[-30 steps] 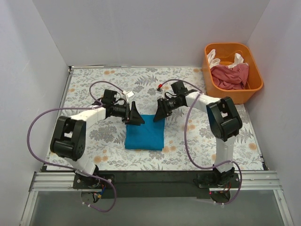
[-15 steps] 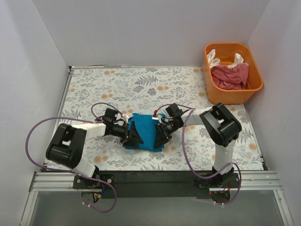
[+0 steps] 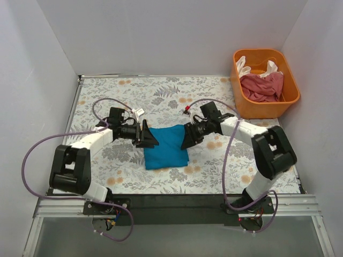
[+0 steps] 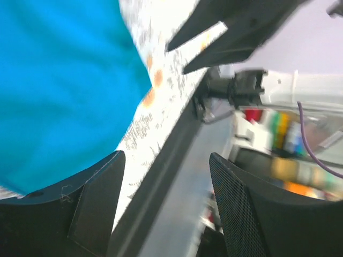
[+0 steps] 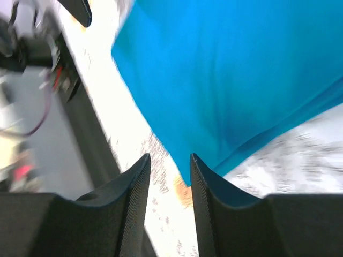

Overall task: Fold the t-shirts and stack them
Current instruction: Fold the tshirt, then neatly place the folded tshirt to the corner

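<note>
At the near middle of the floral-patterned tabletop (image 3: 161,91) lay the plain teal-blue cloth t-shirt (image 3: 166,150), folded into a compact rectangle, its near edge slightly skewed. Both arms reached in from the near edge and met at the shirt's far half.

The left gripper (image 3: 151,135) sat at the shirt's far-left corner, at or over its edge. From the left wrist camera its jaws stood wide apart with nothing between them – only patterned tabletop and the table's near edge showed in the gap, with the teal cloth (image 4: 59,85) off to one side.

The right gripper (image 3: 186,137) sat at the far-right corner of the same shirt. In the right wrist view its jaws were parted by a narrower gap, tabletop visible between them. A corner of the teal cloth (image 5: 225,69) reached down toward that gap, but the jaws were not clamped on it. That view was motion-blurred, so whether a fingertip touched the cloth could not be told.

Farther off, at the far-right corner, stood the orange plastic tub (image 3: 292,95). Inside it lay the crumpled dusty pink-red t-shirt (image 3: 262,85), and the cream-white t-shirt (image 3: 244,67) poked up along the tub's far side – both well apart from the arms.
</note>
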Available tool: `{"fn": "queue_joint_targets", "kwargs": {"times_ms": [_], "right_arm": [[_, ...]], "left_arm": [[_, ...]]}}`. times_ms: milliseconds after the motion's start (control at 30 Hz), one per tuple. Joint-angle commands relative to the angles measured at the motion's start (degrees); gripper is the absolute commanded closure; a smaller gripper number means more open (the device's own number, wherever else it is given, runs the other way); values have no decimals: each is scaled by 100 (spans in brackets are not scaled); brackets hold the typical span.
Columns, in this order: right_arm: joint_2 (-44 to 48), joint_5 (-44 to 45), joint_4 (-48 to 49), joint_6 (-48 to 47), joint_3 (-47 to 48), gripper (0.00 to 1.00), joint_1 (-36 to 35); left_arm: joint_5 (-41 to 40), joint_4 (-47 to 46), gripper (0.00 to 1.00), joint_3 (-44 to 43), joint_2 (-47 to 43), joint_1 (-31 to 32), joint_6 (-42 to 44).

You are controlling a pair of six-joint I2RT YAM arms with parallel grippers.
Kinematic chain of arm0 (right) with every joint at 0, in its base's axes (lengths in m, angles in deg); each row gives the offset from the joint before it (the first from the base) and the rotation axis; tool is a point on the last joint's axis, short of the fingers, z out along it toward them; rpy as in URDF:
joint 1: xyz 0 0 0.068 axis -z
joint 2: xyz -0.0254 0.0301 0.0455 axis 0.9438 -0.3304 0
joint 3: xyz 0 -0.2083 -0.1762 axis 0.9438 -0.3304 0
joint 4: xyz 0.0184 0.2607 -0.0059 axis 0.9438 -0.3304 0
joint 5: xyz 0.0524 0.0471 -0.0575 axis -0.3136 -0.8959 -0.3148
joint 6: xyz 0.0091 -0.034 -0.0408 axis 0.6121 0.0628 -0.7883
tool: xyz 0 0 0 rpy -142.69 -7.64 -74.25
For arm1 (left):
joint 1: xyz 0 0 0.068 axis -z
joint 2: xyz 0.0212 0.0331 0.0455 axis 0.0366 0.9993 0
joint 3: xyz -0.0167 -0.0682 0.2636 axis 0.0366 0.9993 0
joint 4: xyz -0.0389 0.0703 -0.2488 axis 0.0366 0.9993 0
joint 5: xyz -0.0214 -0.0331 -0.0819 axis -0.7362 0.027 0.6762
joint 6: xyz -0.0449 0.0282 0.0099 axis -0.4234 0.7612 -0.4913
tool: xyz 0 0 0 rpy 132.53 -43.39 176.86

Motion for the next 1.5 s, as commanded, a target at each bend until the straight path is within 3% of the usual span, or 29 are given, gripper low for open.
{"fn": "queue_joint_targets", "kwargs": {"times_ms": [0,100,167,233,433,533,700,800,867,900,933,967,1033,1200,1267,1333,1467], "right_arm": [[909,1503,-111,-181,475,57,-74],[1034,2286,-111,-172,599,51,-127],[1078,2768,-111,-286,625,48,-136],[1131,3016,-111,-374,669,41,-49],[1324,3307,-401,-770,775,33,505],[1421,3211,-480,-910,661,32,759],[1535,3061,-436,-990,415,32,1164],[1597,3035,-445,-1148,370,32,1498],[1614,3000,-454,-1183,353,32,1762],[1632,2982,-463,-1183,344,32,1841],[1623,2799,-471,-1235,335,30,2094],[1606,2797,-472,-1262,335,30,2097],[1579,2710,-472,-1315,344,29,2184],[1395,2552,-480,-1403,502,28,2264],[1316,2446,-480,-1420,563,28,2299],[1263,2411,-480,-1429,669,28,2316],[1140,2314,-489,-1420,775,28,2352]], "left_arm": [[-482,630,37,-523,-644,-368,568],[-1703,712,37,-735,-1031,-334,735],[-2389,623,37,-831,-1304,131,673],[-3556,404,35,-875,-1427,892,307],[-6379,632,28,-1253,-629,2687,-828],[-7188,719,28,-1368,-85,2997,-1321],[-7674,878,26,-1526,1267,3130,-1542],[-7807,913,26,-1482,1622,2797,-1428],[-7710,965,27,-1465,1780,2218,-1244],[-7692,983,28,-1482,1815,2016,-921],[-7701,835,28,-1465,1764,1291,-134],[-7683,773,28,-1465,1763,1284,-127],[-7535,728,28,-1560,1737,592,589],[-6754,772,28,-2123,2272,-665,2823],[-6314,982,28,-2551,2457,-1455,3638],[-5620,1149,28,-2887,2747,-2037,4107],[-5539,1422,29,-3695,3414,-2477,4610]]}}
